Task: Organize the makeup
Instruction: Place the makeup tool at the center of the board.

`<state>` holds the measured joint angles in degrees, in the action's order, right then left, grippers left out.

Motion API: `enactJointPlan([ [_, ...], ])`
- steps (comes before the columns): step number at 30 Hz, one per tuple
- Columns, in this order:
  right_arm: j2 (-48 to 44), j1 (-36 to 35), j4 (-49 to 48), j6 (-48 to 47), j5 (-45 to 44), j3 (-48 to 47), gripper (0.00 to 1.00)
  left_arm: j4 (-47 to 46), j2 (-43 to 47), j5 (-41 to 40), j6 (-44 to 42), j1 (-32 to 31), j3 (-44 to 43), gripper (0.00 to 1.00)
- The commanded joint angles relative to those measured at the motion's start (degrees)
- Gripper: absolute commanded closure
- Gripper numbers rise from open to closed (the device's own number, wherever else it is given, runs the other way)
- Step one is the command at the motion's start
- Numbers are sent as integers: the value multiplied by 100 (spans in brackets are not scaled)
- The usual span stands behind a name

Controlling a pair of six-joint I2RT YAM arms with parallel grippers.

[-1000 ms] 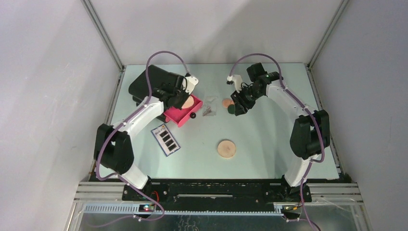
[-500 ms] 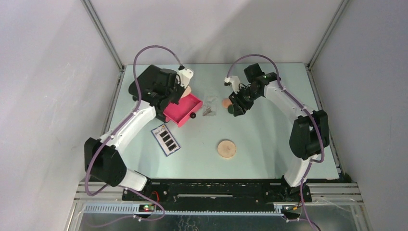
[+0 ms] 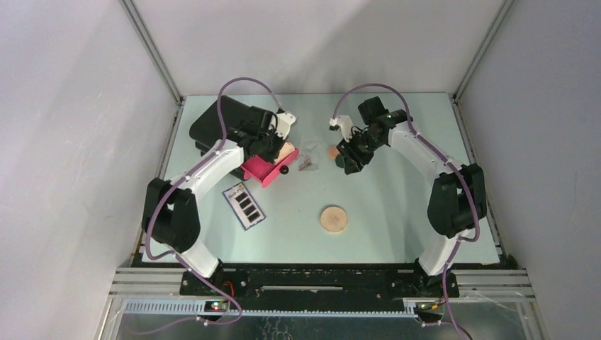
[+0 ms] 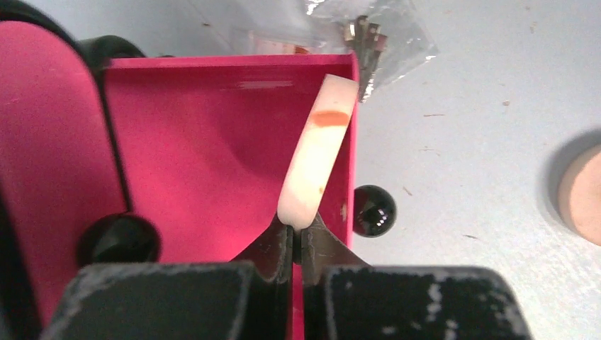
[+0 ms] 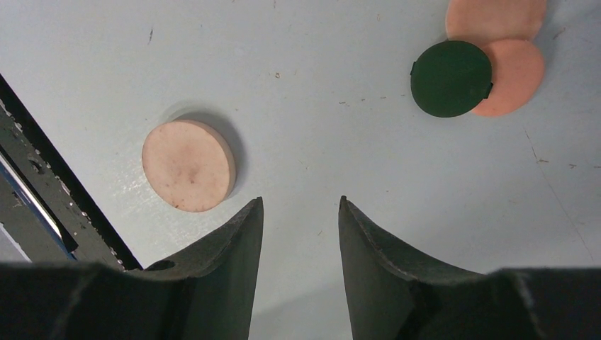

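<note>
From above, my left gripper (image 3: 281, 147) hangs over the open pink drawer (image 3: 259, 171) of the black box (image 3: 216, 122). My right gripper (image 3: 349, 157) is low over the table (image 3: 404, 198). One tan disc (image 3: 334, 219) and the palette (image 3: 244, 205) lie there, well apart.

In the left wrist view, my jaws are closed on the lower edge of a pale disc (image 4: 315, 163). It stands on edge just beside the drawer's front wall. I think that if I release it here, it may strike this wall and roll out onto the table.

In the right wrist view, my fingers stand apart and hold nothing. The dark-green round (image 5: 451, 78) overlaps a peach round (image 5: 521, 67).
</note>
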<state>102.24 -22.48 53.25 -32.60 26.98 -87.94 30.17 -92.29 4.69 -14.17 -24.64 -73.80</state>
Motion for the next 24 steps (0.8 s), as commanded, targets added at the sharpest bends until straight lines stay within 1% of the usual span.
enactJointPlan([
  [1, -326, -37, -133, -128, -47, 94, 48, 171, -147, 618, 289, -7, -473, 100],
  [3, -336, -50, -154, -143, -51, 137, 48, 173, -195, 619, 303, -5, -467, 100],
  [6, -342, -55, -167, -151, -83, 157, 48, 117, -164, 287, 223, -5, -411, 100],
  [11, -347, -66, -168, -170, -81, 146, 48, -378, 306, -963, -56, -5, -12, 100],
  [16, -314, -105, -167, -189, -117, 129, 48, -770, 655, -1752, -307, 2, 269, 100],
  [19, -318, -140, -158, -204, -167, 137, 48, -828, 741, -1914, -378, 12, 311, 100],
  [24, -318, -177, -157, -218, -226, 159, 48, -813, 885, -1864, -423, 21, 382, 100],
])
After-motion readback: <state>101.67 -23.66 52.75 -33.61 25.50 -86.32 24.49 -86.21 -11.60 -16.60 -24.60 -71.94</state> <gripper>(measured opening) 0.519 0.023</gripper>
